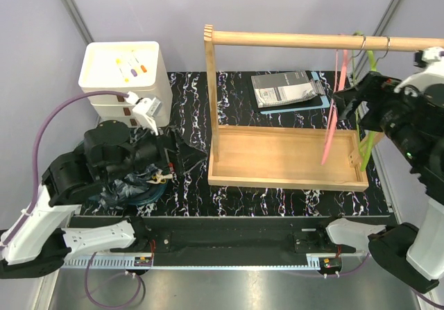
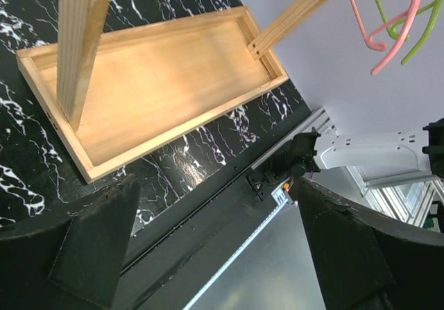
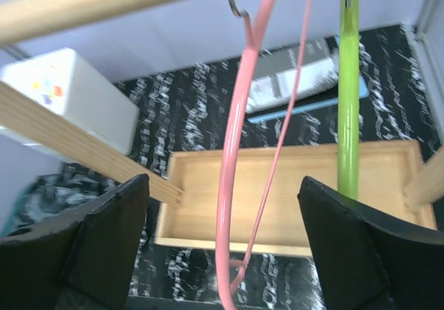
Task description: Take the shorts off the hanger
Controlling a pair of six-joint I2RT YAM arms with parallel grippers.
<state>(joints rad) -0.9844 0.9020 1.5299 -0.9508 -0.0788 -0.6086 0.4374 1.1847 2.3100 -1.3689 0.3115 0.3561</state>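
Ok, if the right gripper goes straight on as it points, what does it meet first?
Probably the thin pink plastic hanger, hanging between the right gripper's open jaws; exact depth is unclear.

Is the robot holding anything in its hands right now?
Nothing. Both are open: the left gripper is empty, and the pink hanger just hangs loose inside the wide-open right gripper.

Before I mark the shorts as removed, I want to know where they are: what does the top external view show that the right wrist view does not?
Only the top external view shows the left arm by the shorts, heaped at the table's left edge. Only the right wrist view shows, close up, the right gripper's jaws open either side of the bare pink hanger. Both show that hanger, the green hanger, the wooden tray and the white box; the wrist view catches just a corner of marbled cloth.
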